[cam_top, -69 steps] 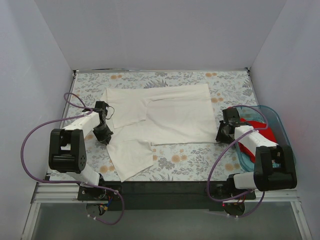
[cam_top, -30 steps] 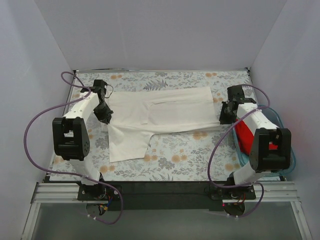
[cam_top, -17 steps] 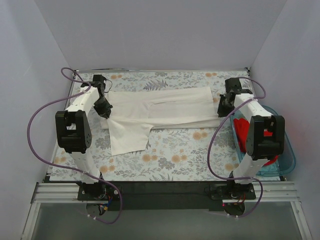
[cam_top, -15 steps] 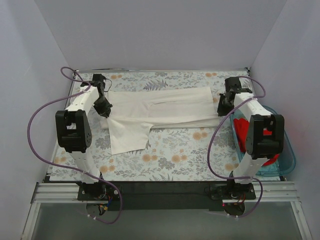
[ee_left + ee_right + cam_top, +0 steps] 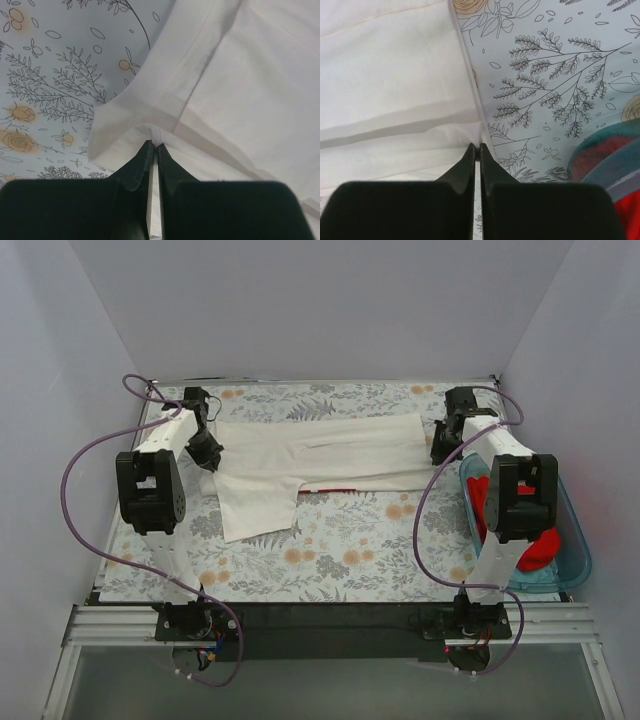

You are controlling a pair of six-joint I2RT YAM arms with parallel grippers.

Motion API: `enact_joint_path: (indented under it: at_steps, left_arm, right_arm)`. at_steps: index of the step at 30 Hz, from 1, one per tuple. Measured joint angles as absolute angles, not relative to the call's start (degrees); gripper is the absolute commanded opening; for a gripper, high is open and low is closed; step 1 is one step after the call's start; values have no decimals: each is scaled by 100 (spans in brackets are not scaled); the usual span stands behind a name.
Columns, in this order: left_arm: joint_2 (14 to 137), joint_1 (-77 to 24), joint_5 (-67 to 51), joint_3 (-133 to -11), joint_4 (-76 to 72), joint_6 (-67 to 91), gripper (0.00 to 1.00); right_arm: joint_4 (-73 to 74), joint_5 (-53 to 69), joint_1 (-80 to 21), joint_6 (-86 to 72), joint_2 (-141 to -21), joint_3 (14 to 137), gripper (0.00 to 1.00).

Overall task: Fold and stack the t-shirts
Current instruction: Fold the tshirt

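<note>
The white t-shirt point(image 5: 320, 455) lies across the far half of the table, its near half folded back so it forms a wide strip; one sleeve point(image 5: 255, 510) hangs toward me at the left. A thin red line point(image 5: 335, 490) shows at its near edge. My left gripper point(image 5: 208, 452) is shut on the shirt's left edge, which also shows in the left wrist view point(image 5: 154, 143). My right gripper point(image 5: 440, 450) is shut on the shirt's right edge, which also shows in the right wrist view point(image 5: 477, 145). The red t-shirt point(image 5: 520, 530) lies bunched in the blue tub point(image 5: 575, 550).
The table has a floral cover point(image 5: 380, 550). The blue tub stands at the right edge beside my right arm. White walls enclose the back and both sides. Purple cables loop off both arms.
Both grippers have carried the shirt's near edge away from me toward the far side, folding the shirt into a narrower strip. The red line at its near edge has come into view.
</note>
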State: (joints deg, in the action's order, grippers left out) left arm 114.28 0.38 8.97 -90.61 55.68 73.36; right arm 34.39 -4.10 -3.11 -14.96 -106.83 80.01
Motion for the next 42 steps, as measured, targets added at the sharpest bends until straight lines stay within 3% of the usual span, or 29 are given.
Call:
enact_joint_path:
  at_steps: [7, 8, 12, 13, 14, 16, 20, 25, 31, 37, 42]
  left_arm:
    - [11666, 91, 858, -9030, 5266, 7373, 0]
    - [11681, 91, 851, -8997, 5194, 7376, 1]
    - [11681, 91, 836, -8871, 5039, 7365, 17]
    - [11681, 93, 836, -8858, 5019, 7363, 26]
    - [11679, 97, 838, -8855, 5002, 7330, 30]
    - [11642, 104, 838, -8842, 4947, 7317, 44]
    - [11233, 99, 845, -8569, 4877, 7275, 65]
    - [9841, -180, 967, -7644, 4871, 7255, 66]
    - [8320, -1420, 1041, -6372, 4906, 7376, 65]
    - [8252, -2163, 1007, -5282, 4884, 7651, 56]
    - [8519, -2320, 1118, -5188, 4635, 7708, 54]
  right_arm:
    - [3339, -388, -316, -1507, -11139, 8134, 1]
    - [3317, -388, -318, -1507, -11187, 8134, 8]
    - [3251, -390, -316, -1531, -11266, 8134, 32]
    - [3245, -392, -316, -1514, -11266, 8134, 37]
    - [3236, -392, -316, -1505, -11266, 8134, 48]
    - [3214, -390, -325, -1479, -11262, 8134, 56]
    - [3201, -368, -355, -1431, -11065, 8090, 71]
    - [3142, -287, -510, -1369, -9937, 7572, 79]
    - [3118, -172, -899, -1354, -8567, 6576, 83]
    - [3159, -51, -1240, -1352, -7942, 5819, 83]
    - [3148, 113, -1393, -1363, -7555, 5384, 83]
